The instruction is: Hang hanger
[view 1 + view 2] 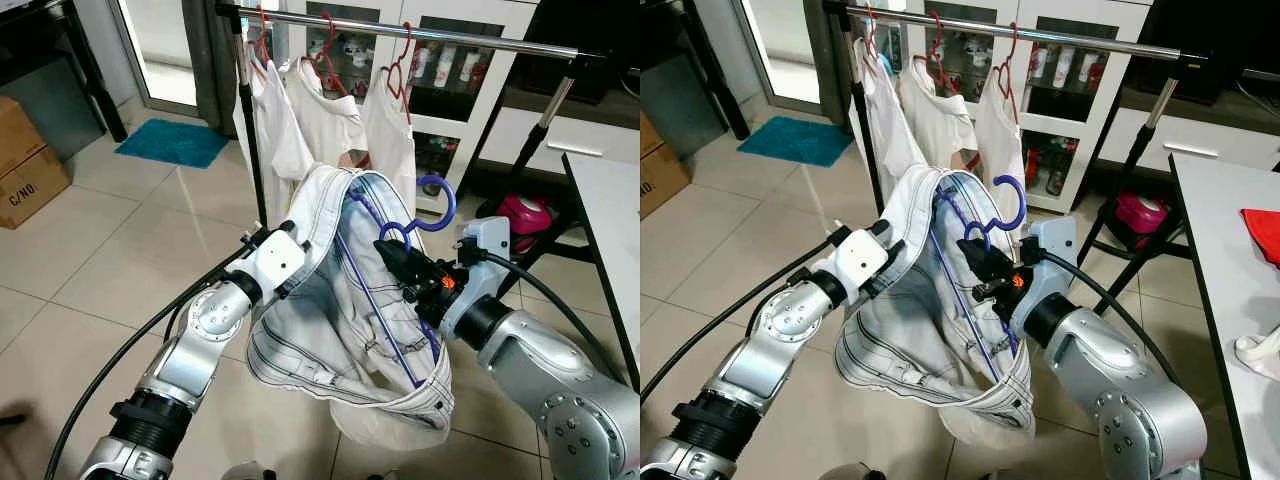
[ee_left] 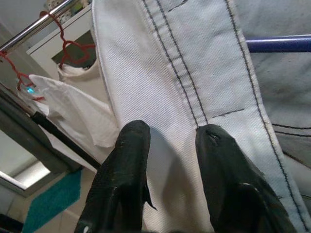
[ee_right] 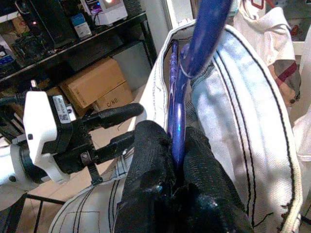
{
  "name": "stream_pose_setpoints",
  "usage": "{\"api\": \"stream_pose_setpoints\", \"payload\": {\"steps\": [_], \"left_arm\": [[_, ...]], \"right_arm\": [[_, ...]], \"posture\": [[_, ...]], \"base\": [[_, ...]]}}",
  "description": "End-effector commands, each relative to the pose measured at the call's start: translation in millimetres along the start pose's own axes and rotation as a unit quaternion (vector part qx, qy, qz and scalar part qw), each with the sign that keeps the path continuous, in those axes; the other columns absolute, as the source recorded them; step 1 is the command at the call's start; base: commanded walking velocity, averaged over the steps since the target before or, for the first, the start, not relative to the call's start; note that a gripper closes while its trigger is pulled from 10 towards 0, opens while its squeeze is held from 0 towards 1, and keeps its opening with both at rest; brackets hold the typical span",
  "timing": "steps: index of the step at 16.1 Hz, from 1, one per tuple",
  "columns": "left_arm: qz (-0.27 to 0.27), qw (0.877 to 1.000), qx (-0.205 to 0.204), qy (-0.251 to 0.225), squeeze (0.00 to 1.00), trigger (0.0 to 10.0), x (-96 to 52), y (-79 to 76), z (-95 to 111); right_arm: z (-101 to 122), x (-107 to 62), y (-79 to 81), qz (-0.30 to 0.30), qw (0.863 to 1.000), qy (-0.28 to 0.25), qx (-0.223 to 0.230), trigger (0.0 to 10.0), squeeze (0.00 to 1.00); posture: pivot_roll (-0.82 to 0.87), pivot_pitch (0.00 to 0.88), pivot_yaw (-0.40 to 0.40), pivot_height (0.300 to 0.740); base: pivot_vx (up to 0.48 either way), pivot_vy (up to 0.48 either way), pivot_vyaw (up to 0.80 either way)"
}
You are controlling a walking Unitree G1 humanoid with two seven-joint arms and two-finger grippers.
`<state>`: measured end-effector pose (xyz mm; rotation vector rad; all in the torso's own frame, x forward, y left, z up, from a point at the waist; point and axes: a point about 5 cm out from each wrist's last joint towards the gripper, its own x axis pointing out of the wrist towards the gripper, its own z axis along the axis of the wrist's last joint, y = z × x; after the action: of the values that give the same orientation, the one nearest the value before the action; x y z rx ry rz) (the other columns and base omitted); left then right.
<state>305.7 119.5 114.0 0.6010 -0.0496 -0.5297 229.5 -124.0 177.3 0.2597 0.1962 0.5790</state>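
Observation:
My right gripper is shut on the neck of a blue hanger, just below its hook; the close grip shows in the right wrist view. White trousers with dark stitching hang from the hanger, waistband spread wide. My left gripper is open at the left edge of that waistband, and the cloth shows between its fingers. The steel rail crosses above and behind, a little higher than the hook.
Three white shirts on red hangers fill the rail's left part. The rack's black post stands left, a slanted brace right. A white table is at right, with cardboard boxes and a teal mat far left.

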Motion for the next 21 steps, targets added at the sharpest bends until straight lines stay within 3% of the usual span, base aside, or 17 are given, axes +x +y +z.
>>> {"api": "stream_pose_setpoints", "payload": {"steps": [1,8,12,17,18,20,21], "left_arm": [[0.013,1.0,-0.001,0.0,0.0,0.0,0.3,4.3,2.3],[0.019,1.0,-0.023,0.002,0.0,0.0,-1.9,4.5,1.6],[0.053,0.997,-0.045,-0.036,0.0,0.0,-4.8,12.4,9.8],[0.079,0.995,-0.054,-0.041,0.0,0.0,-7.2,20.2,9.9],[0.074,0.994,-0.059,-0.05,0.0,0.0,-7.2,18.8,12.0],[0.029,0.988,-0.106,-0.113,0.0,0.0,-6.2,8.4,28.2],[-0.044,0.974,-0.125,-0.183,0.73,10.0,-6.5,-5.6,50.7]], "right_arm": [[12.8,-0.8,2.4,0.01,0.999,-0.035,-0.006,0.0,0.0],[14.1,-0.9,1.7,0.009,0.999,-0.039,-0.004,0.0,0.0],[15.2,0.2,2.1,0.011,0.999,-0.042,-0.003,0.0,0.0],[15.1,-0.2,1.6,0.008,0.999,-0.042,-0.002,0.0,0.0],[15.1,-0.5,1.2,0.006,0.999,-0.043,-0.002,0.0,0.0],[16.1,-0.5,-0.1,0.002,0.999,-0.045,-0.004,0.0,0.0],[16.1,0.7,-1.3,-0.001,0.999,-0.043,-0.011,0.0,0.0]], "posture": [[-0.08,0.0,-0.006,0.74],[-0.07,0.0,-0.012,0.74],[-0.07,0.001,-0.012,0.74],[-0.07,0.006,-0.009,0.74],[-0.07,0.006,-0.009,0.74],[-0.07,0.014,-0.007,0.74],[-0.07,0.017,-0.006,0.74]], "base": [[0.0,0.0,0.0],[0.0,0.0,0.0],[0.0,0.0,0.0],[0.0,0.0,0.0],[0.0,0.0,0.0],[0.0,0.0,0.0],[0.0,0.0,0.0]]}}
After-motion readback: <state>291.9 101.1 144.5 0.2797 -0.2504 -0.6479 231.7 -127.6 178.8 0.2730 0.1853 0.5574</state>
